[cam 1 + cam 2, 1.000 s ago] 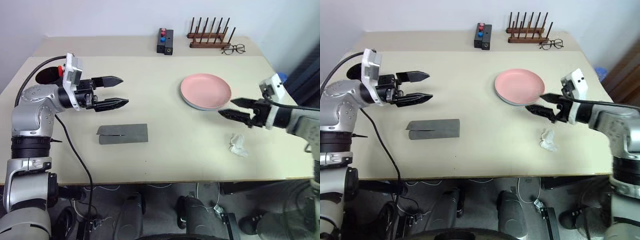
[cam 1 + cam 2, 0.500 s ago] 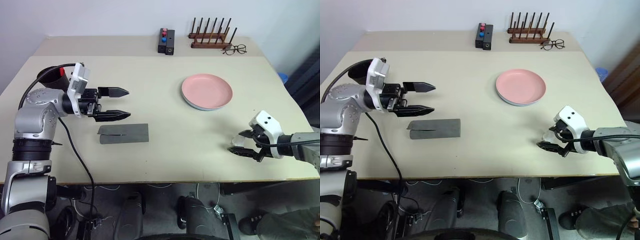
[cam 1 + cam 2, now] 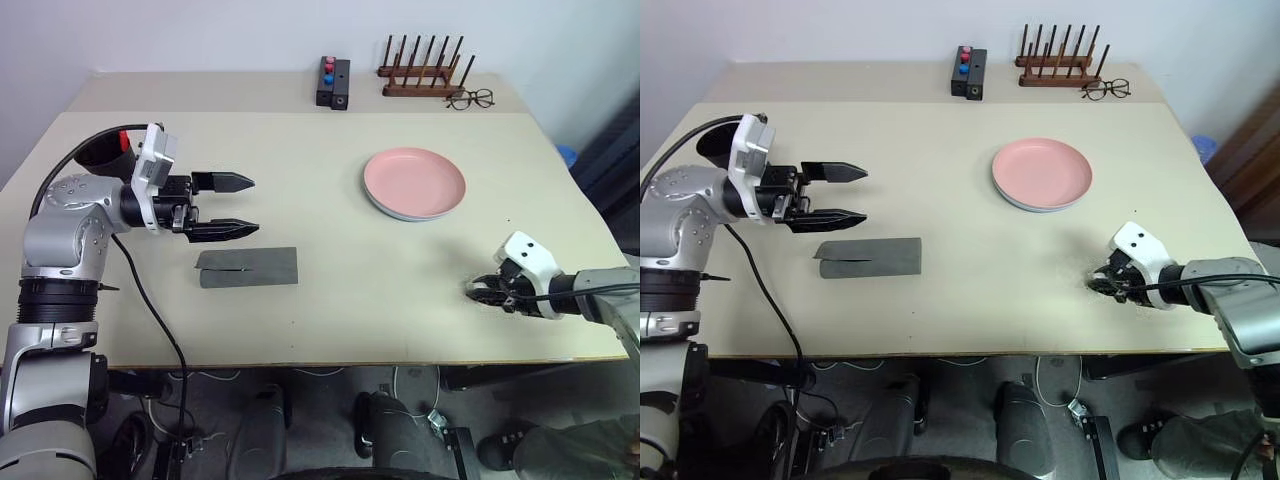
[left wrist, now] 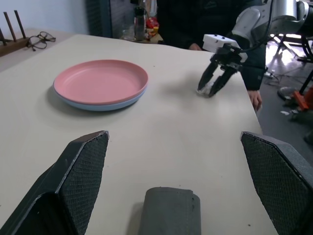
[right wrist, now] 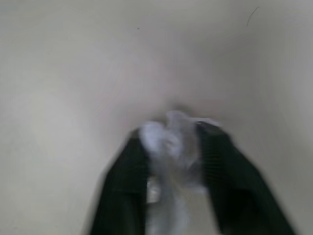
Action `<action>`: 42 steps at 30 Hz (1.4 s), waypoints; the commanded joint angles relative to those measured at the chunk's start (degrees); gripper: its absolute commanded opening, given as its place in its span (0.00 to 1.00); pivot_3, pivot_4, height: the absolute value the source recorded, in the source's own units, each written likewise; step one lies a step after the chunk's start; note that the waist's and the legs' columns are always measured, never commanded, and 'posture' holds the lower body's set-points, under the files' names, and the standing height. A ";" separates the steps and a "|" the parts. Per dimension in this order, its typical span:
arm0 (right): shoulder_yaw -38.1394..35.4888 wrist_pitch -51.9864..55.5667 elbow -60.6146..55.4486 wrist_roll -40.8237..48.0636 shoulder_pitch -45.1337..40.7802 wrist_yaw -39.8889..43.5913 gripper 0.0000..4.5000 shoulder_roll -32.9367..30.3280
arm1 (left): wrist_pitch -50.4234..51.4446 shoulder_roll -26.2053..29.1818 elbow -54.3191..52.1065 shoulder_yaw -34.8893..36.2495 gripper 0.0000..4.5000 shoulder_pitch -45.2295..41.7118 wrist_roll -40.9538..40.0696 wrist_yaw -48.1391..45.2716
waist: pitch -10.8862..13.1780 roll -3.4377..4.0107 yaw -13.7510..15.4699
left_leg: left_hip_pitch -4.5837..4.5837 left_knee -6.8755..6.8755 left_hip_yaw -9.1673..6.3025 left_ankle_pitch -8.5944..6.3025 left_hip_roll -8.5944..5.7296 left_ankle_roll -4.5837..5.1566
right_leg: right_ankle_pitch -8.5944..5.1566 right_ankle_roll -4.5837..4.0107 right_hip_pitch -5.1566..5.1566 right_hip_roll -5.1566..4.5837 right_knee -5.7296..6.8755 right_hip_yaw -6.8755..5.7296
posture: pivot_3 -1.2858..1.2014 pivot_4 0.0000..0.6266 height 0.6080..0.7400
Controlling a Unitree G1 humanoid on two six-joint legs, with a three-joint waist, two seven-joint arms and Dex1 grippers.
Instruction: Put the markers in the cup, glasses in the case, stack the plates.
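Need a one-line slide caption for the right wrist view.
Right gripper closing on crumpled white tissue against the beige table.

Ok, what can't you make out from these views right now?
- Crumpled white tissue: blurred in the right wrist view; the right gripper hides it in the head views.
- Light blue plate: only its rim shows under the salmon pink plate.
- Dark tumbler: mostly behind the left arm.
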 commanded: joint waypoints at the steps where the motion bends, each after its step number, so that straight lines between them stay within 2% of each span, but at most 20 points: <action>1: -0.59 -1.34 0.29 -0.75 -0.10 0.82 0.01 -0.34 | -1.03 0.78 -1.53 1.29 1.00 -0.06 -0.47 0.35 | 0.00 0.00 -0.02 | 0.00 0.00 0.00 0.00 0.00 0.00 | 0.00 0.00 0.01 0.00 0.00 0.00 | 0.52 0.24 1.00; 6: -3.11 -1.70 0.45 1.26 -1.99 0.47 0.01 1.53 | -1.29 0.70 -1.02 1.08 1.00 -0.52 -0.34 0.54 | 0.00 0.00 -0.03 | 0.00 0.01 0.00 0.00 0.00 0.00 | 0.00 0.00 0.01 0.00 0.00 0.00 | 0.52 0.24 1.00; 9: -8.97 2.15 0.01 8.16 -10.79 -3.09 0.01 7.15 | -2.63 0.06 0.38 1.38 1.00 -1.52 0.28 1.97 | 0.02 0.02 -0.52 | 0.02 0.02 0.00 0.00 0.00 0.00 | 0.02 -0.01 0.00 0.00 0.01 0.00 | 0.52 0.24 1.00; 12: -11.68 2.77 2.25 9.91 -19.33 -7.61 0.01 11.68 | -4.74 -0.88 3.63 1.47 1.00 -3.48 2.17 5.08 | 0.03 0.06 -0.59 | 0.06 0.00 -0.01 0.01 0.01 0.00 | 0.04 0.00 -0.03 0.02 0.06 0.00 | 0.52 0.24 1.00; 17: -6.37 -10.24 14.15 2.08 -33.07 -15.41 0.01 22.42 | -5.04 -2.42 6.54 2.63 1.00 -5.04 2.81 10.17 | -0.02 -0.07 -0.38 | 0.01 -0.09 -0.01 0.01 -0.01 0.00 | 0.13 0.22 -0.03 0.04 0.01 0.00 | 0.52 0.24 1.00; 20: -1.84 -18.99 28.96 -4.35 -39.80 -19.40 0.01 29.56 | -7.03 -3.35 5.52 3.49 1.00 -4.26 3.87 14.31 | 0.01 -0.05 -0.49 | 0.00 -0.10 0.00 0.01 -0.02 0.00 | 0.15 0.24 -0.04 0.04 0.03 0.00 | 0.52 0.24 1.00; 23: -0.08 -23.54 39.33 -7.67 -42.02 -19.61 0.19 31.49 | -5.99 -2.98 2.34 4.17 1.00 -2.25 3.13 15.95 | 0.01 -0.03 -0.30 | -0.01 -0.11 -0.01 0.02 -0.02 0.00 | 0.15 0.25 -0.03 0.04 0.05 0.00 | 0.52 0.24 1.00; 27: -0.98 -27.08 45.51 -8.96 -43.44 -20.72 0.63 31.48 | -5.13 -1.62 -2.38 5.68 1.00 1.98 2.04 16.91 | 0.05 0.03 -0.31 | -0.04 -0.21 0.00 0.02 -0.06 0.00 | 0.13 0.29 -0.05 0.02 0.02 0.00 | 0.52 0.24 1.00; 30: -1.70 -27.82 44.88 -8.68 -44.50 -20.16 0.96 31.17 | -3.75 -1.06 -4.38 7.07 1.00 3.64 0.74 17.55 | 0.08 0.07 -0.64 | 0.00 -0.22 -0.02 0.03 -0.05 -0.02 | 0.13 0.28 -0.07 0.03 0.10 0.00 | 0.52 0.24 1.00; 32: -1.57 -28.11 43.87 -8.85 -44.72 -19.13 0.99 30.41 | -3.01 -1.21 -5.45 7.30 1.00 4.20 0.20 18.09 | 0.08 0.08 -1.09 | 0.03 -0.21 -0.03 0.05 -0.04 -0.05 | 0.13 0.28 -0.07 0.03 0.12 0.00 | 0.52 0.24 1.00; 37: -7.06 -24.08 34.61 -0.62 -43.85 -12.04 0.99 28.65 | -3.32 -1.34 -5.34 7.95 1.00 4.57 -0.73 17.24 | 0.10 0.12 -1.46 | 0.04 -0.24 -0.04 0.05 -0.04 -0.06 | 0.13 0.28 -0.07 0.03 0.12 0.00 | 0.52 0.24 1.00; 42: -8.03 -14.66 12.15 8.59 -28.66 0.87 0.99 20.75 | -5.50 -0.87 -5.46 9.22 1.00 6.60 -1.45 15.55 | 0.08 0.08 -0.78 | 0.03 -0.28 -0.05 0.04 -0.04 -0.05 | 0.11 0.31 -0.03 0.03 0.07 0.00 | 0.52 0.24 1.00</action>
